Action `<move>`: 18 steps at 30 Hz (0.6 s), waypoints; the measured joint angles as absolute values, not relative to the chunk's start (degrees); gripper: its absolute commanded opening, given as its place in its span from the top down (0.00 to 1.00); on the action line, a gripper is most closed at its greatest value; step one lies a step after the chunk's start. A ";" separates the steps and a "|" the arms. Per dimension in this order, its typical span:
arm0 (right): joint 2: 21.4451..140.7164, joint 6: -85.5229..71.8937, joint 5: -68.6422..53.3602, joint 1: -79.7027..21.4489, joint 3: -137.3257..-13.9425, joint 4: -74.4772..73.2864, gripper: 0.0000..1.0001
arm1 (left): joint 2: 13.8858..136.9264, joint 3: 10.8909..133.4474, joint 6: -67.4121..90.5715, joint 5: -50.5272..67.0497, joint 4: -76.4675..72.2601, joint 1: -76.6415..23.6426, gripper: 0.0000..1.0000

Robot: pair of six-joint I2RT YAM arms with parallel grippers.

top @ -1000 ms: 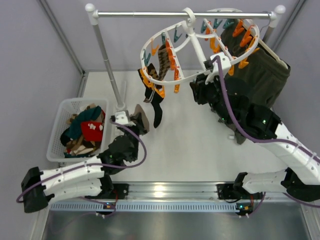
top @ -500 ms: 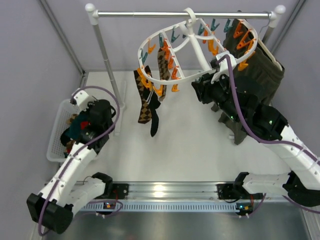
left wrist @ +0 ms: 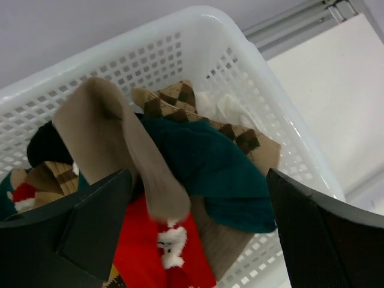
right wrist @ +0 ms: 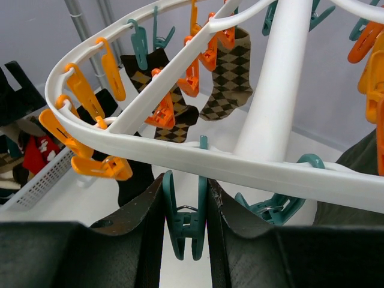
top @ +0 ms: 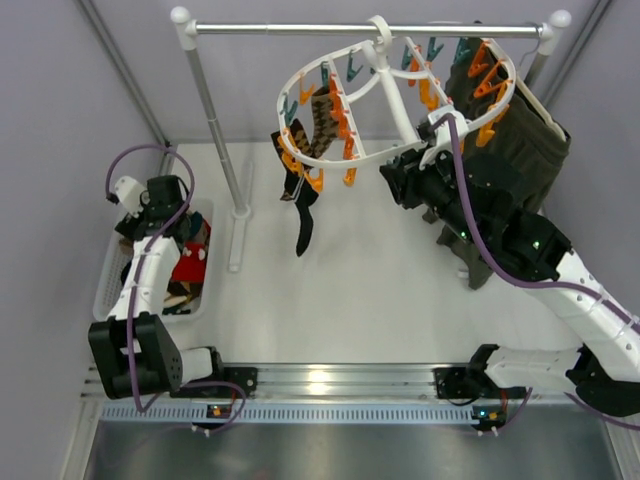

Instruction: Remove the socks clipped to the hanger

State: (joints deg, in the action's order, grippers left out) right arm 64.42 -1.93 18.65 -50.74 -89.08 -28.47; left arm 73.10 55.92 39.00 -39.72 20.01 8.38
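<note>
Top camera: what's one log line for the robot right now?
left end effector open over white plastic basket | right end effector clamps teal plastic clip on round white hanger | brown argyle socks clipped

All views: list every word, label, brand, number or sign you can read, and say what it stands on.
No text can be read anywhere.
The basket, socks, hanger and clip bear no lettering; the white mark on the red sock is a pattern.

Top overhead; left wrist close on basket (left wrist: 198, 18), right under hanger (right wrist: 180, 157) (both in top)
</note>
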 measured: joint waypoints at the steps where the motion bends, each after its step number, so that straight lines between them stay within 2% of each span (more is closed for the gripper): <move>1: 64.31 -1.93 18.44 -50.65 -88.64 -28.21 0.73 | 73.14 55.90 39.33 -39.13 20.43 8.36 0.02; 10: 63.92 -1.93 16.73 -49.39 -85.71 -26.74 0.73 | 63.92 55.92 36.99 -25.36 21.06 8.27 0.02; 18: 61.71 -1.93 15.31 -48.88 -84.73 -25.89 0.73 | 51.37 54.74 33.54 -5.41 16.32 6.46 0.02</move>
